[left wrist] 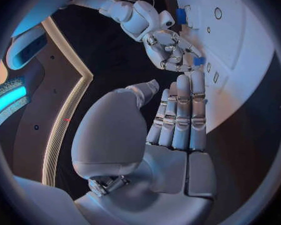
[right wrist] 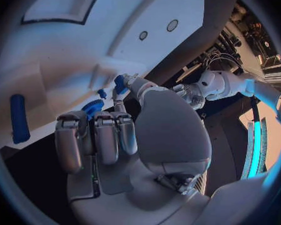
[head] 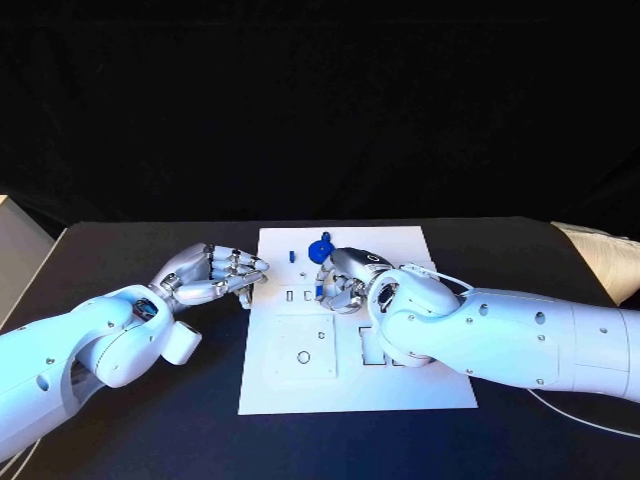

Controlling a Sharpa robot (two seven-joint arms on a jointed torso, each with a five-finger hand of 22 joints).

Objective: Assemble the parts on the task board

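Note:
The white task board [head: 352, 385] lies in the middle of the black table. My right hand [head: 352, 278] is over its far half, fingers curled; in the right wrist view its thumb and a fingertip pinch a small blue part [right wrist: 120, 82]. A round, toothed blue part [head: 320, 250] stands just beyond that hand, also seen from the wrist [right wrist: 92, 106]. A blue cylinder [right wrist: 18, 117] lies on the board to the side. My left hand [head: 212, 272] hovers at the board's left edge, its fingers [left wrist: 181, 110] straight and side by side, holding nothing.
The board has several cut-outs and holes, among them a round hole [head: 303, 357] and rectangular slots [head: 371, 345] in its near half. A white box [head: 3, 250] stands at the table's far left, a pale bundle [head: 609, 255] at its right edge.

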